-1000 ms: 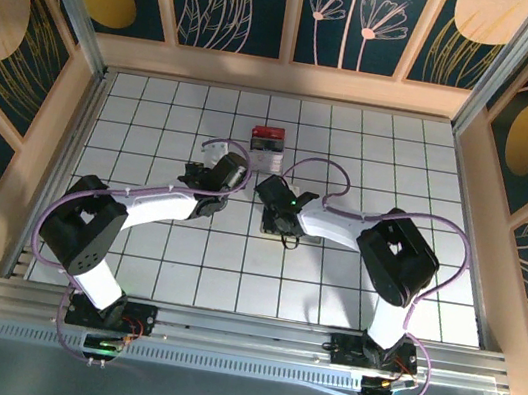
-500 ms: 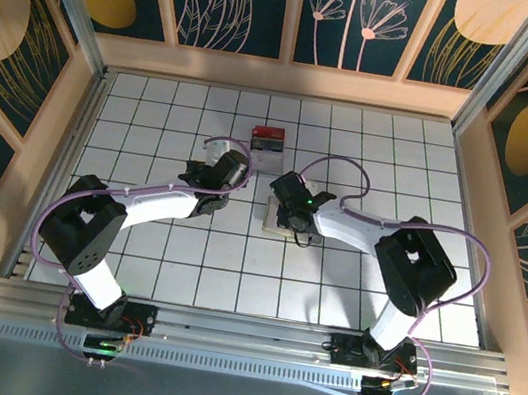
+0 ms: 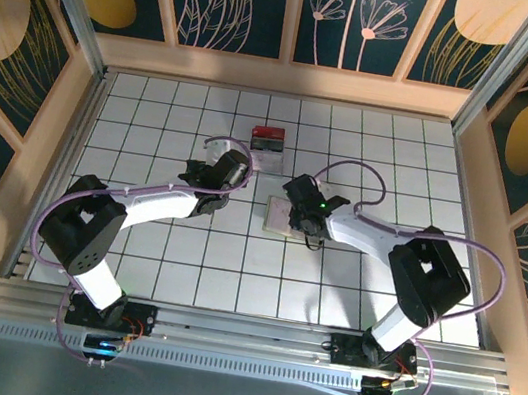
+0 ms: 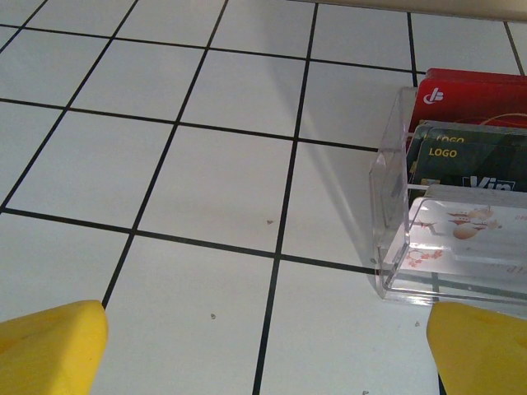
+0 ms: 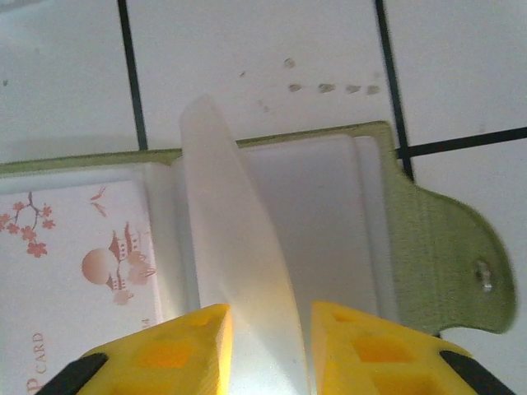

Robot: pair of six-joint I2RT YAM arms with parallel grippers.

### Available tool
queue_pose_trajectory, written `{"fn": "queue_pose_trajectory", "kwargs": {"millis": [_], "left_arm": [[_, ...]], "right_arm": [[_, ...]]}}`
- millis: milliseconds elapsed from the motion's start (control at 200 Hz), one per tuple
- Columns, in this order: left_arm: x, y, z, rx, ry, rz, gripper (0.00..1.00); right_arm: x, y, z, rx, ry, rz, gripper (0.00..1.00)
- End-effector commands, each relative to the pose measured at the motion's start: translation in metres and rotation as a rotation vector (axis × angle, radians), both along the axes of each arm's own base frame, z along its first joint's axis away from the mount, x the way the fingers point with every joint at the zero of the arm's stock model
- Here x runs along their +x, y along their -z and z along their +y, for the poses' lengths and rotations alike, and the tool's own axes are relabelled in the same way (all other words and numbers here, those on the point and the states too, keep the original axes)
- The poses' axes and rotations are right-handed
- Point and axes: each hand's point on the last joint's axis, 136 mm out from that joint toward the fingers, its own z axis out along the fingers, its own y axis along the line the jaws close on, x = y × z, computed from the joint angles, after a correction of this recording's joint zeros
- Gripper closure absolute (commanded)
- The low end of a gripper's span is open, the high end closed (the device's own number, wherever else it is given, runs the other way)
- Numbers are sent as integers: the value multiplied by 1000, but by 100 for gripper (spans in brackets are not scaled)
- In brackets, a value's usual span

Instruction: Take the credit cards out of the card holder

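The olive-green card holder point(image 3: 277, 218) lies open on the tiles mid-table, its snap tab point(image 5: 461, 263) to the right in the right wrist view. A white card point(image 5: 74, 271) printed with blossoms and a pagoda sits in its left pocket. My right gripper point(image 3: 299, 220) hangs just over the holder. A translucent inner sleeve point(image 5: 239, 247) stands up between its yellow fingers point(image 5: 165, 350), which stand slightly apart. My left gripper point(image 3: 234, 167) is wide open over bare tile, beside a clear box point(image 4: 395, 206) of cards.
The clear box point(image 3: 268, 142) stands behind the holder with a red card point(image 4: 473, 86), dark cards point(image 4: 469, 160) and a white blossom card point(image 4: 469, 239) upright in it. Wooden walls ring the tiled floor point(image 3: 233, 263).
My right gripper has slid to the right across the holder, uncovering its left half, and its jaws have widened a little. The left arm has not moved.
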Motion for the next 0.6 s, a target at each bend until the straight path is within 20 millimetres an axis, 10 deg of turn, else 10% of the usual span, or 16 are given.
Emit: {"fn": "queue_pose_trajectory", "kwargs": {"millis": [0,596], "left_arm": [[4,-3,0,12,-1,1,1],[4,3,-43,-66,213,26,1]], "right_arm": [[3,-7,-11,15,47,-29,67],[1,16,-33,37,80,38,67]]}}
